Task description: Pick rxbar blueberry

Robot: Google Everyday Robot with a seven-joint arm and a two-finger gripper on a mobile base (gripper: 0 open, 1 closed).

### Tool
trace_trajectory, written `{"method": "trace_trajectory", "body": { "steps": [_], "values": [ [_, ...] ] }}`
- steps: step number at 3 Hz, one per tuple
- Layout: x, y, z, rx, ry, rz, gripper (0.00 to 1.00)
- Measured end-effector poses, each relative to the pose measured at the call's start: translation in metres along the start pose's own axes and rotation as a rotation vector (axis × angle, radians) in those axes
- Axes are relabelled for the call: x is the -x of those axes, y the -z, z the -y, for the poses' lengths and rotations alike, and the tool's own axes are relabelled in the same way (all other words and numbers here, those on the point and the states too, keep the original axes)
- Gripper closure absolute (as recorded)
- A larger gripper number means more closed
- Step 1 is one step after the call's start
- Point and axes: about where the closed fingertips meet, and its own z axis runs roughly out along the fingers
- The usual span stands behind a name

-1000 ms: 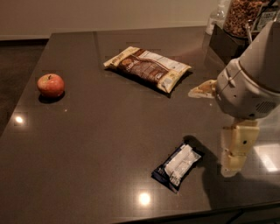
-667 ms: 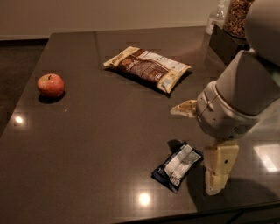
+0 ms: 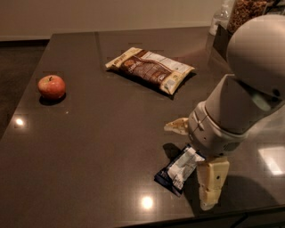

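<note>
Little of the pick looks done: the rxbar blueberry [image 3: 179, 169] lies flat near the table's [image 3: 111, 133] front edge, ungrasped, with the gripper [image 3: 189, 165] spread wide around it, so closing and lifting remain.

Table [image 3: 89, 133] glossy (glints); gripper [image 3: 190, 164] matt plastic, jaws flanking rxbar blueberry [image 3: 177, 173].

Setting: kitchen or break-room counter. Evidence: dark polished countertop [image 3: 89, 147], apple [image 3: 51, 86], snack bag [image 3: 151, 69], grain-filled dispensers [image 3: 249, 13] at the back corner. Gripper [image 3: 189, 165] hangs low near the front edge, fingers spread.
</note>
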Motion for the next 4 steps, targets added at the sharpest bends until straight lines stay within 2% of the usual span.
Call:
{"method": "trace_trajectory", "body": {
  "steps": [2,4],
  "values": [
    [-0.01,-0.022,0.001,-0.003,0.023,-0.024,0.03],
    [-0.013,-0.024,0.005,0.0,0.02,-0.022,0.49]
  ]
}}
